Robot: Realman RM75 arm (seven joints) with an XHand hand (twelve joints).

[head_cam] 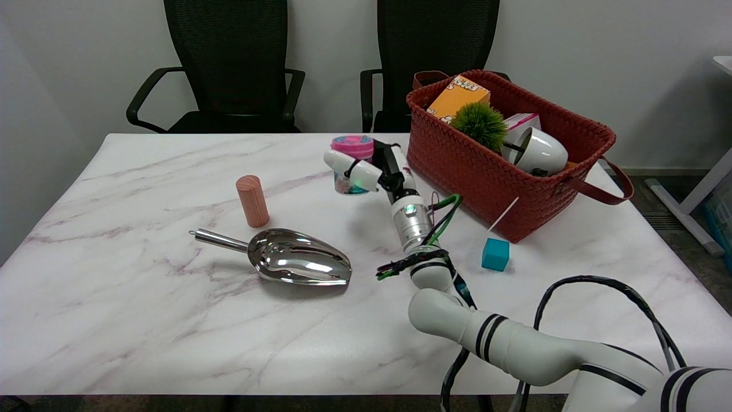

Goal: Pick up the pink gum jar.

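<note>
The pink gum jar (350, 147), with a pink lid and a clear teal-labelled body, hangs above the marble table (143, 320) near its middle back. My right hand (374, 169) grips it from the right, fingers wrapped across its front and side. Much of the jar's body is hidden behind the fingers. The white right arm reaches in from the lower right.
A red woven basket (474, 171) with a box, a green ball and a white cup stands just right of the hand. A teal cube (495, 254), a metal scoop (297, 263) and a pink wooden cylinder (252, 201) lie on the table. Two black chairs stand behind.
</note>
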